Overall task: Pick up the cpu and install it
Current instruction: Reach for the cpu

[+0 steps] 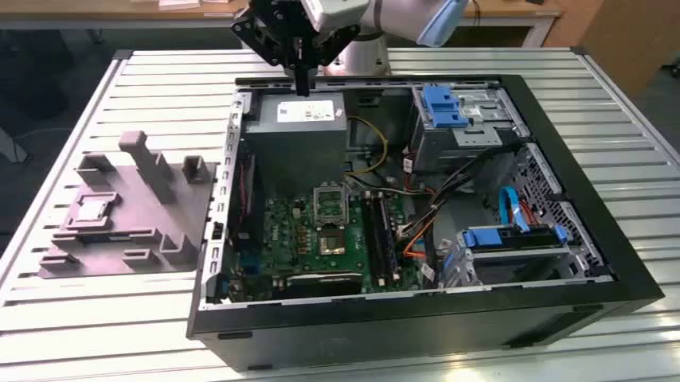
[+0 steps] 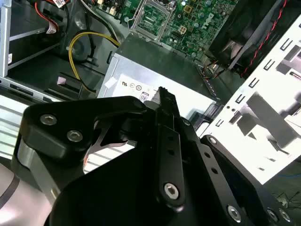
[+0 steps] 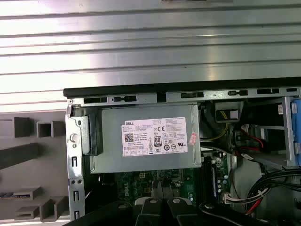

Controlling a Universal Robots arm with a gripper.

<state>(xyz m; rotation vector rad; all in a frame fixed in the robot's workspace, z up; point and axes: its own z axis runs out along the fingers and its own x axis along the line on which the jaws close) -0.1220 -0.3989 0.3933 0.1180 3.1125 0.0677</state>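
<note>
Black tool (image 1: 305, 87); pale, flat square cpu (image 1: 91, 211)

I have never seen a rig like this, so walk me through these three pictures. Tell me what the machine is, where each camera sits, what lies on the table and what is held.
The machine is a single robot arm ending in a black gripper. The exterior view comes from a camera standing off the arm. Both wrist views come from cameras riding on the arm near that gripper.

On the slatted metal table lies an open desktop computer case. Inside it you can see the green motherboard, the grey power supply and a blue drive bracket.

Beside the case, at the exterior view's left, sits a grey moulded fixture. The small pale square resting on it looks like the cpu.

The gripper hangs above the power supply. Its jaws are together and hold nothing that I can see.
</note>
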